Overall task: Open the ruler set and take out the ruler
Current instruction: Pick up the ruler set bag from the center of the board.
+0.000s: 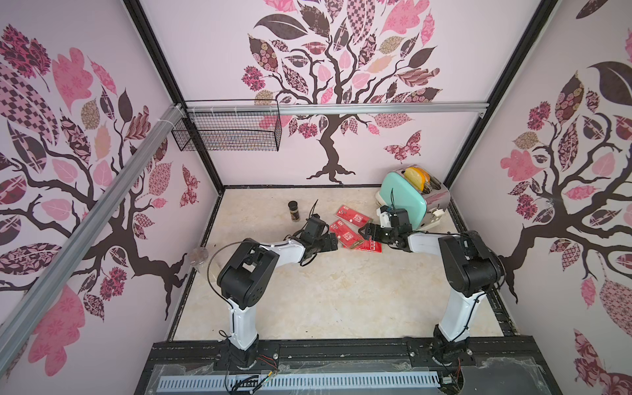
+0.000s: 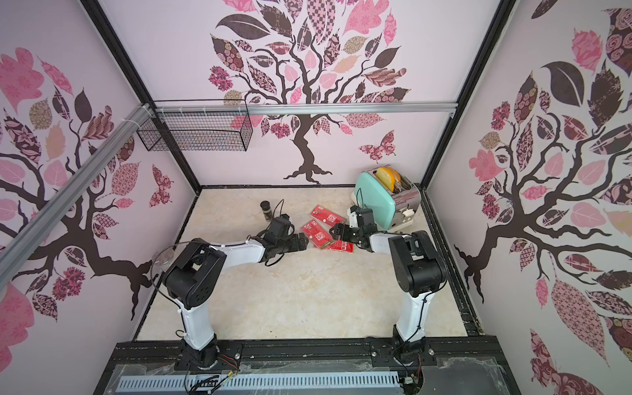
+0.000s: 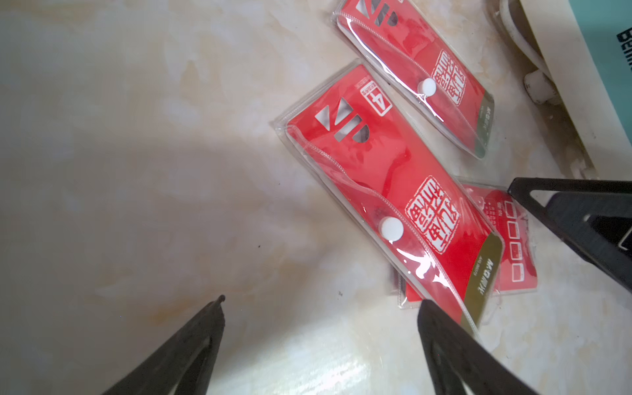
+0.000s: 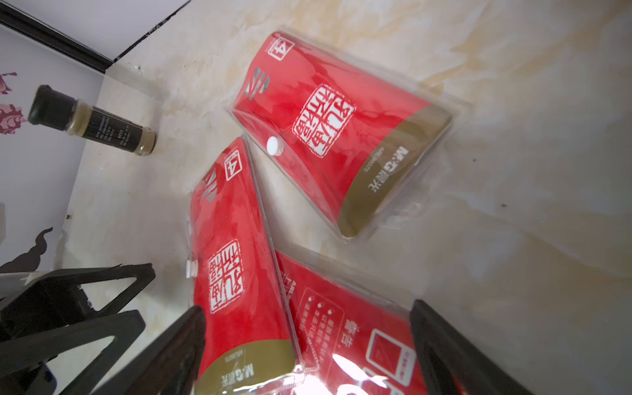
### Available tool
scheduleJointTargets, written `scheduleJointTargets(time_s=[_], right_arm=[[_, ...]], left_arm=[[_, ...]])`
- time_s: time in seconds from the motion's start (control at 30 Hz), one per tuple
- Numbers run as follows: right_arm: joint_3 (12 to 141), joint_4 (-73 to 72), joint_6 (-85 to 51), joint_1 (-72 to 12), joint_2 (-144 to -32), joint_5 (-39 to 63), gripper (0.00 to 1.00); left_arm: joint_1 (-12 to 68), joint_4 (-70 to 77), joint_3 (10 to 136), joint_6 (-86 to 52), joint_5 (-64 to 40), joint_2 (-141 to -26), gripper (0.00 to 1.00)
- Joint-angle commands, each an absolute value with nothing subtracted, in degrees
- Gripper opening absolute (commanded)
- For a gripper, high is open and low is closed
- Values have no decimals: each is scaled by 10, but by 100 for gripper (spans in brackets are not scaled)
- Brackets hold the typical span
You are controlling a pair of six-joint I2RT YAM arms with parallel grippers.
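Zero steps in: hovering either side of the middle ruler set [image 1: 345, 235], lying on the desk [image 1: 342, 301] partly over another pack [image 1: 371, 247], with left fingers [image 3: 212, 318] and right fingers [image 4: 186, 335] spread wide, gripping nothing; seeing its white snap [image 3: 392, 229] fastened, leaving unsnapping and pulling out the ruler

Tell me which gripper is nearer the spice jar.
Left. The left gripper is on the same side of the red ruler sets as the spice jar. The right gripper is across those sets, beside the toaster.
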State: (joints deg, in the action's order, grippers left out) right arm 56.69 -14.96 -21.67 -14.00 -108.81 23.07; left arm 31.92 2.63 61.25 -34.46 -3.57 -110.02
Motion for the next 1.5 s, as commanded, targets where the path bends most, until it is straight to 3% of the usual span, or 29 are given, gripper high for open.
scheduleJointTargets(time_s=[0.0,0.2,0.47,0.67,1.1,1.4,1.47], right_arm=[[594,-121,-222,-152,-1102,251,93],[599,-109,-232,-160,-1119,277,86],[599,-99,-240,-173,-1125,310,82],[597,-108,-253,-181,-1130,332,79],[595,-110,-254,-182,-1127,321,79],[588,-59,-227,-182,-1063,262,79],[582,-49,-226,-182,-1045,254,80]], left_arm=[[320,43,624,-368,-56,-1122,90],[321,46,638,-376,-47,-1144,88],[320,49,663,-396,-49,-1181,77],[320,62,662,-409,-52,-1195,63],[312,112,643,-424,-56,-1201,17],[306,147,652,-425,-63,-1199,0],[305,149,654,-421,-67,-1193,0]])
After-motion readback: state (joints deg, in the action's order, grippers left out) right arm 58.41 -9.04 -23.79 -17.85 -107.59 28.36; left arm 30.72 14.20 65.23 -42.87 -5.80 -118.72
